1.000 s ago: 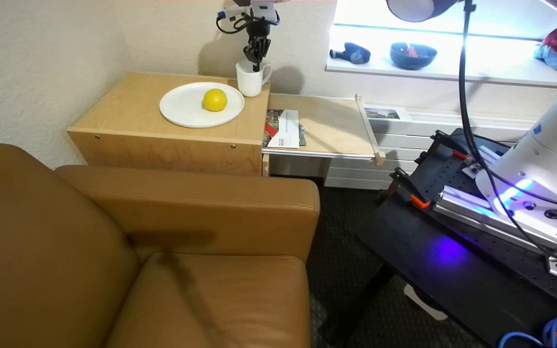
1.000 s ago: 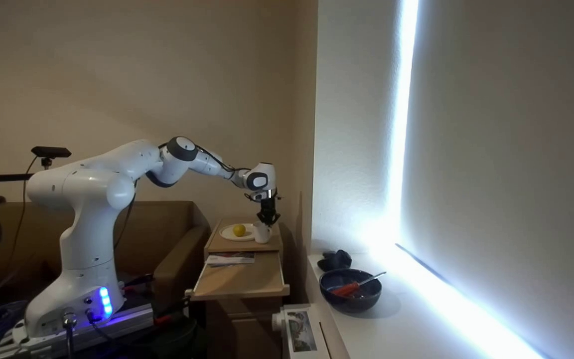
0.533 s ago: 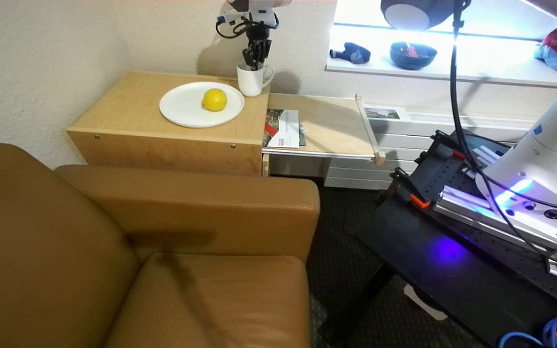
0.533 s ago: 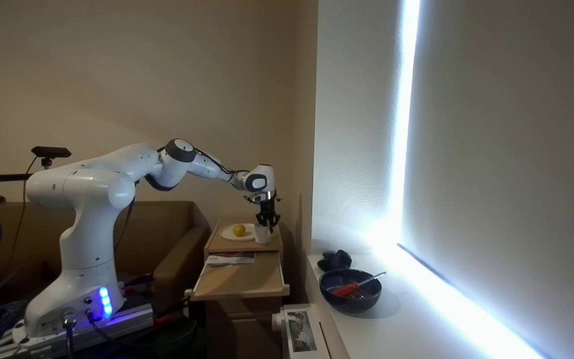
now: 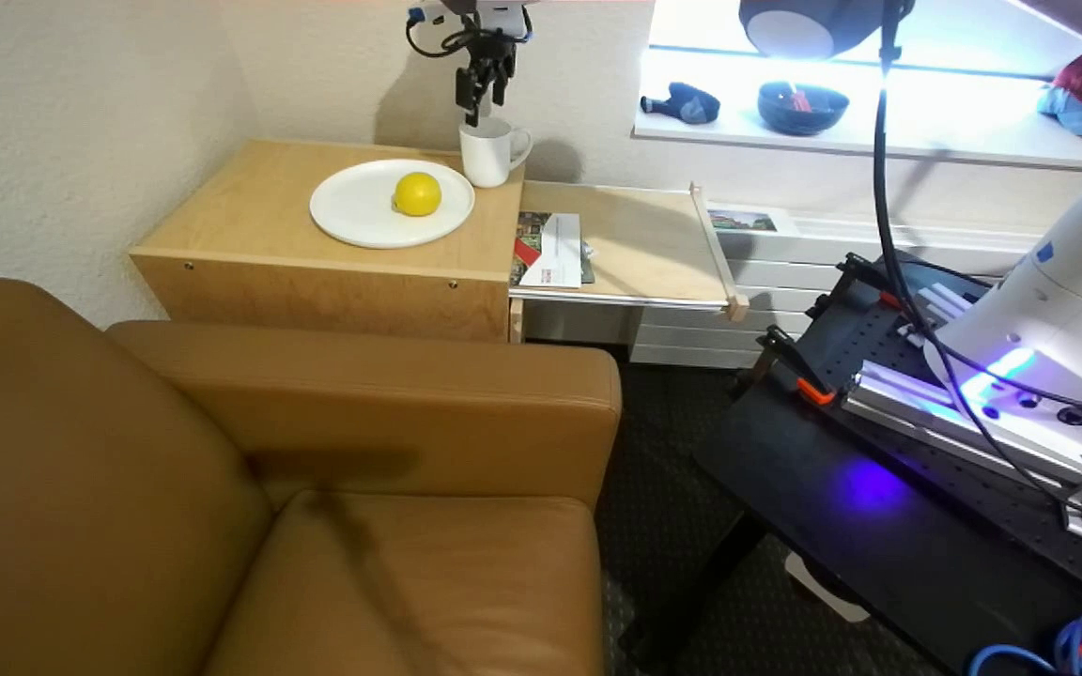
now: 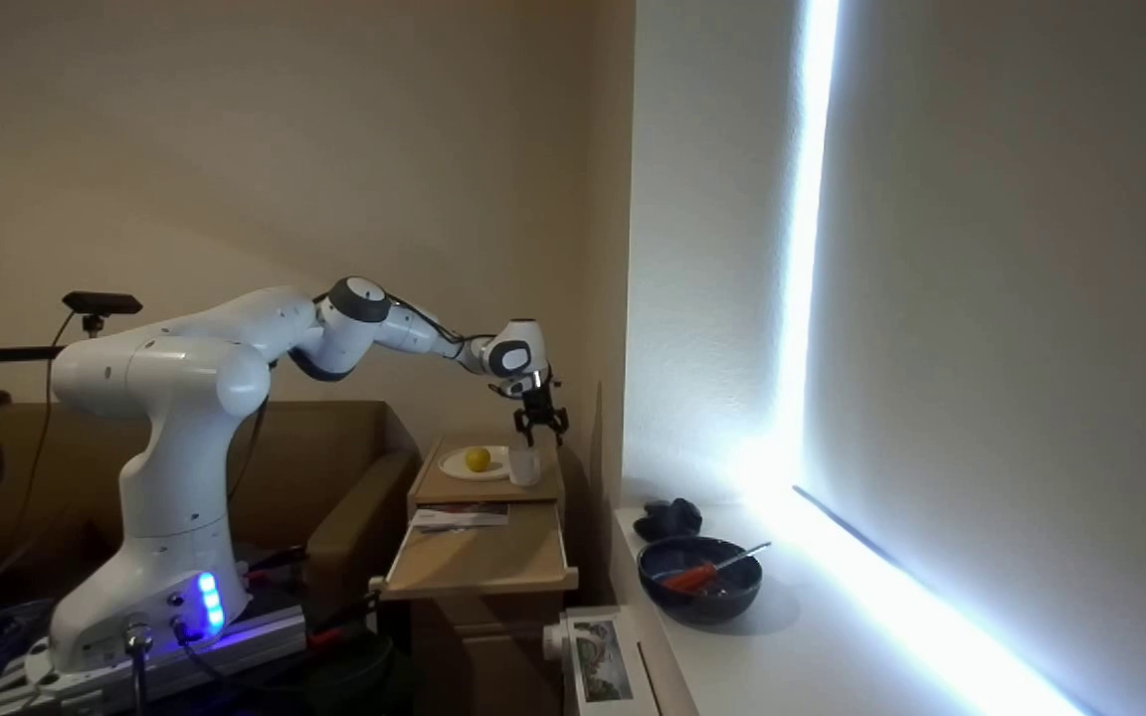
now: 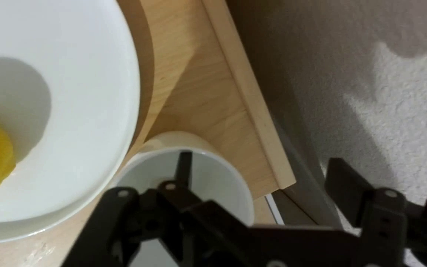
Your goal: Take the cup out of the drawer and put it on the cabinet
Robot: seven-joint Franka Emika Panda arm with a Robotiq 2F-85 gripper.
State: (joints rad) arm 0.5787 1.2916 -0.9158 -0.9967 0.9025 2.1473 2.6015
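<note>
We see the wooden cabinet (image 5: pixel 264 188), its drawer (image 5: pixel 649 225) pulled out, a white plate (image 5: pixel 348 205) on top. Our gripper (image 7: pixel 260 163) hangs above, jaws spread wide: one finger shows over the mouth of the cup (image 5: pixel 485 160), the other past its rim; whether either touches, we cannot tell. The cup stands upright on the cabinet, just beside the plate, which bears a yellow fruit (image 5: pixel 417 194).

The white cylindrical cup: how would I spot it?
Find the boxy tan wooden cabinet beside the brown leather sofa. On top, near its open pale wooden drawer, stands the cup: tall and handled, unlike the round flat white plate next to it.
</note>
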